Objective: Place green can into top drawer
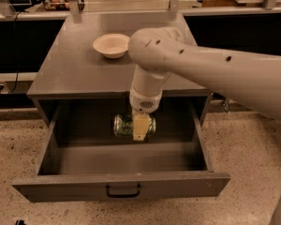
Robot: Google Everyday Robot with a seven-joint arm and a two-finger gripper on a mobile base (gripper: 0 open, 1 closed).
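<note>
- My tool hangs below my arm, just in front of the worktop's front edge and inside the opening of the top drawer.
- The tool is closed across the green can. One cream finger lies over the can's middle, and the other is hidden behind it.
- The green can lies on its side, long axis left to right, with one silver end pointing left. It sits over the rear half of the drawer's floor. I cannot tell whether it touches the floor or hangs just above it.
- The can juts out on both sides of the finger, more to the left, so my hold looks close to centred.
- I judge it light, with thin walls that are stiff enough but would dent under a hard squeeze. The smooth round skin is slippery, so mid-body across the width is the right place to hold it.
- Lying on its side, it may roll once let go. The drawer's walls should stop it.
- The drawer stands pulled well out, its black handle toward the camera.
- The cream bowl rests on the worktop, well apart from the tool.
</note>
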